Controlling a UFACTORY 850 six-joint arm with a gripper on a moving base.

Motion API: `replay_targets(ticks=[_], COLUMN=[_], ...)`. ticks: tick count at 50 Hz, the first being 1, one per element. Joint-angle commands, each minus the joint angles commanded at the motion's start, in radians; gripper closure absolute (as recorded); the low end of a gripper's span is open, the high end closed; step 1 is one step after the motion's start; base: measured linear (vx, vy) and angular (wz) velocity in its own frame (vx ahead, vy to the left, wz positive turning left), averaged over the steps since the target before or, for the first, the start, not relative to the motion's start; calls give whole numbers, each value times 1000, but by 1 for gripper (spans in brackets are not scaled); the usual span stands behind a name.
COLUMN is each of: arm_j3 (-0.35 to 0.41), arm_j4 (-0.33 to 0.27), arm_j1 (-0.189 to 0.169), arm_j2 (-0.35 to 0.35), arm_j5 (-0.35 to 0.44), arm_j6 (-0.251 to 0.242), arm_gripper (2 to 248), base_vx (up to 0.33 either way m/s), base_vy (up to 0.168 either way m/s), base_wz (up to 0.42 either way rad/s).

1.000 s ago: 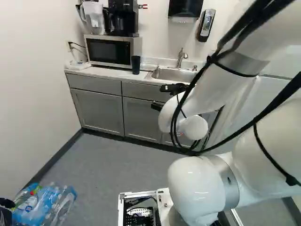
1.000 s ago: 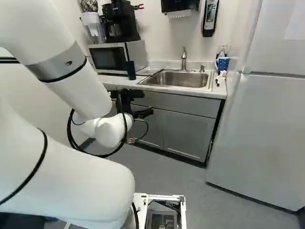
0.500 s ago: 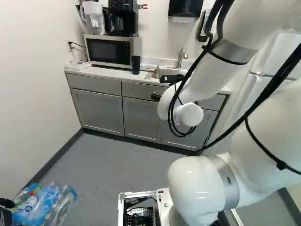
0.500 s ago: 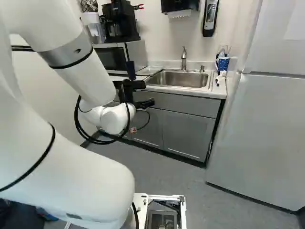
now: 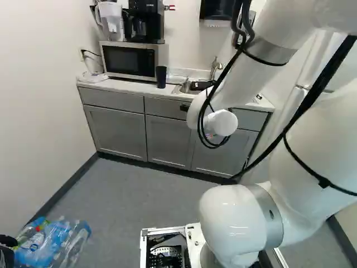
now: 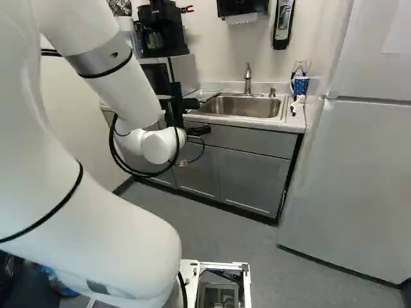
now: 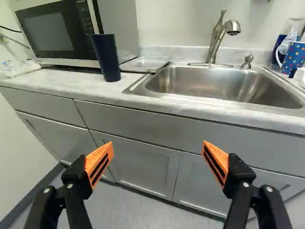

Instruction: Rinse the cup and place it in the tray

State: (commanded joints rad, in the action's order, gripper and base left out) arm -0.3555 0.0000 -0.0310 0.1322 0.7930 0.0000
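In the right base view my gripper (image 6: 198, 129) is at the counter's front edge, partly hidden by the wrist. The wrist view shows the gripper (image 7: 158, 152) open, its orange pads wide apart with nothing between them. The dark blue cup (image 7: 106, 57) stands upright on the counter, beyond the gripper and off to one side, by the microwave's corner; the left base view also shows this cup (image 5: 161, 77). A clear, shallow tray (image 7: 144, 64) lies on the counter between cup and sink. The steel sink (image 7: 224, 88) with its faucet (image 7: 217, 40) lies beyond the fingers.
The microwave (image 5: 131, 60) carries a coffee maker (image 5: 146, 22) and a pitcher. At the sink's far side stands a patterned mug (image 7: 293, 58). Grey cabinets (image 7: 138, 164) front the counter. A large fridge (image 6: 359, 186) stands at the right; plastic bottles (image 5: 56, 245) lie low at the left.
My arm has moved forward and up, bringing the gripper closer to the counter, rightward in the right base view. The base, cup and tray have not shifted.
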Motion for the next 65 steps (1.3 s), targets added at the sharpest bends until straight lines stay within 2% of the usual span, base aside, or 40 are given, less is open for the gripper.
replay_targets(ticks=[65], arm_j3=[-244], arm_j4=[0], arm_j1=[-22], arm_j2=[-92], arm_j5=[-169], arm_j6=[0], arm_gripper=[3], base_vx=[0], base_vy=[0], base_wz=[0])
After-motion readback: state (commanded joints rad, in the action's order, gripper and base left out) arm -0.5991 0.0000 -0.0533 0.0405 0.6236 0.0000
